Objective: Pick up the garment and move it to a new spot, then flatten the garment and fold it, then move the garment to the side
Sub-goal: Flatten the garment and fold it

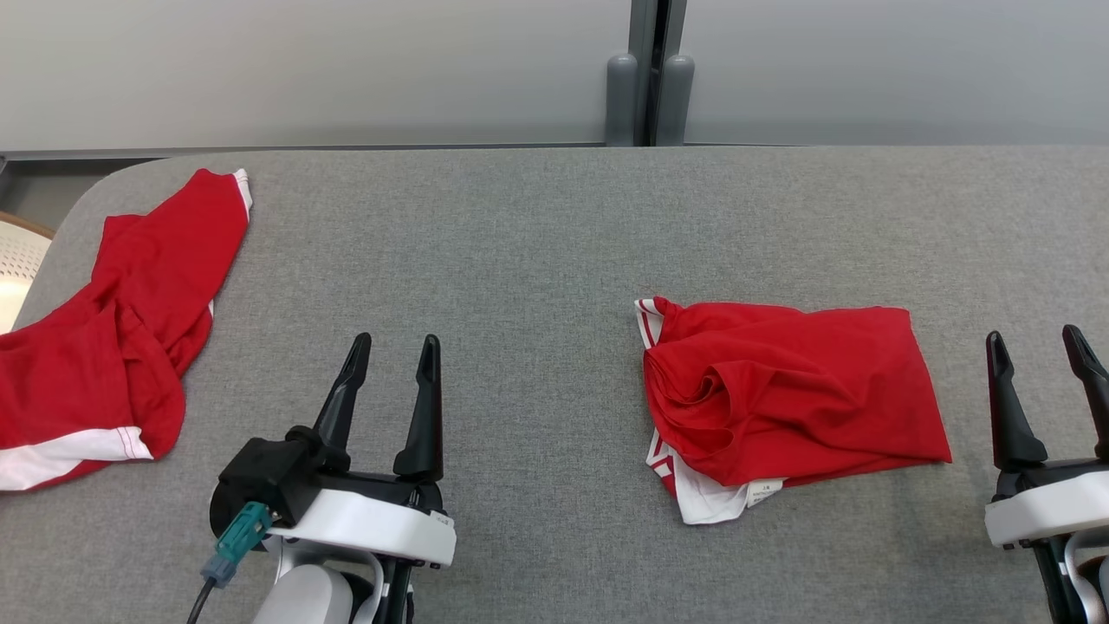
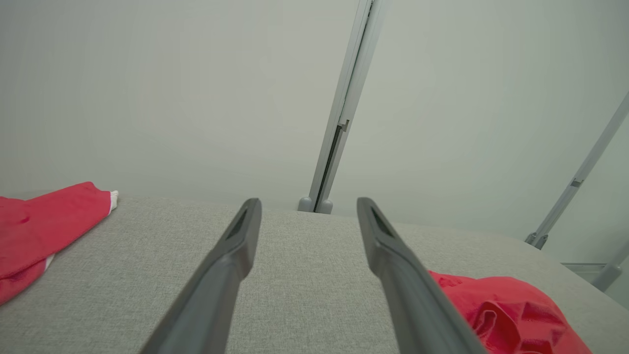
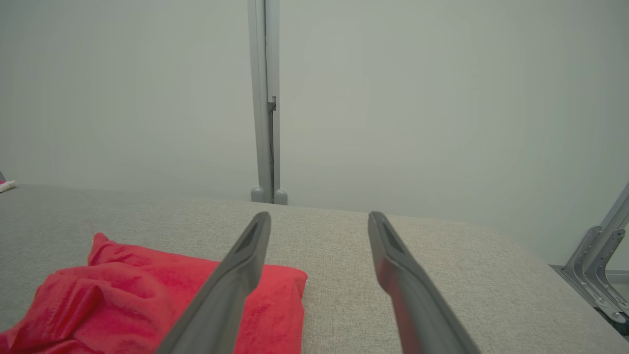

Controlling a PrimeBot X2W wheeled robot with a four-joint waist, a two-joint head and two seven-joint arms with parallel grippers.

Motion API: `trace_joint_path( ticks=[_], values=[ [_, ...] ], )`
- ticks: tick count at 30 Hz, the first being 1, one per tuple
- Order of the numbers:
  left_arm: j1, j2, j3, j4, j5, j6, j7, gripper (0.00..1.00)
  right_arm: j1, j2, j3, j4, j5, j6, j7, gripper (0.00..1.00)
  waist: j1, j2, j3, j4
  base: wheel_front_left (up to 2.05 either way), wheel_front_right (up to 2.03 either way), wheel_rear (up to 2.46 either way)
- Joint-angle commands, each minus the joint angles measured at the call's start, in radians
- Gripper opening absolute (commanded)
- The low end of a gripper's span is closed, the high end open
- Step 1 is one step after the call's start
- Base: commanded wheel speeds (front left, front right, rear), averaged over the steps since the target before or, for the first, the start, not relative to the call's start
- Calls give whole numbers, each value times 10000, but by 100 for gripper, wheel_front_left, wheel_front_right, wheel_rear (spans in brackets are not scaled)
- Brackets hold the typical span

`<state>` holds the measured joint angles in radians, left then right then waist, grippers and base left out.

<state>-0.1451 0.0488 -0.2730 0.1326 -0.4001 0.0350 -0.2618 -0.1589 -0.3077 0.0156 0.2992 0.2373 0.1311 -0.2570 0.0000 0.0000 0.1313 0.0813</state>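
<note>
A red garment (image 1: pixel 793 390) with white trim lies in a loose, wrinkled fold on the grey table (image 1: pixel 537 243), right of centre. It also appears at the lower right of the left wrist view (image 2: pixel 511 314) and the lower left of the right wrist view (image 3: pixel 123 290). A second red garment (image 1: pixel 113 347) lies crumpled at the table's left edge (image 2: pixel 44 226). My left gripper (image 1: pixel 396 340) is open over bare table between the two garments, empty (image 2: pixel 308 201). My right gripper (image 1: pixel 1034 334) is open just right of the folded garment, holding nothing (image 3: pixel 319 215).
A pale wall with a vertical grey post (image 1: pixel 648 74) stands behind the table's far edge. A round beige object (image 1: pixel 17 260) sits beyond the table's left corner. Metal brackets (image 3: pixel 597 265) show off the table's right end.
</note>
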Motion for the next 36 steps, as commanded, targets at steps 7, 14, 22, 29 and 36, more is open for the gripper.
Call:
trace_joint_path(
  ticks=[7,14,22,29,36],
  values=[
    [124,36,-69,-24,34,-62,-43,100,-134,-21,-2,19,-34,-7,-101,100,0,0,47,112,0,0,0],
    [-162,36,-392,12,-89,-30,-43,100,-624,-366,1000,39,244,-6,-81,0,0,0,409,479,0,0,0],
    [-356,40,-592,-24,-263,117,-43,100,-1520,-1057,3112,878,1028,-6,923,0,0,0,835,1008,0,0,0],
    [-406,34,-652,4,-331,202,-43,100,-1989,-1711,5200,1358,2305,-6,1596,0,0,0,913,1287,0,0,0],
    [-329,34,-652,-6,-396,245,-43,100,-1909,-2213,6816,774,3483,-6,1479,0,0,0,806,1234,0,0,0]
  ],
)
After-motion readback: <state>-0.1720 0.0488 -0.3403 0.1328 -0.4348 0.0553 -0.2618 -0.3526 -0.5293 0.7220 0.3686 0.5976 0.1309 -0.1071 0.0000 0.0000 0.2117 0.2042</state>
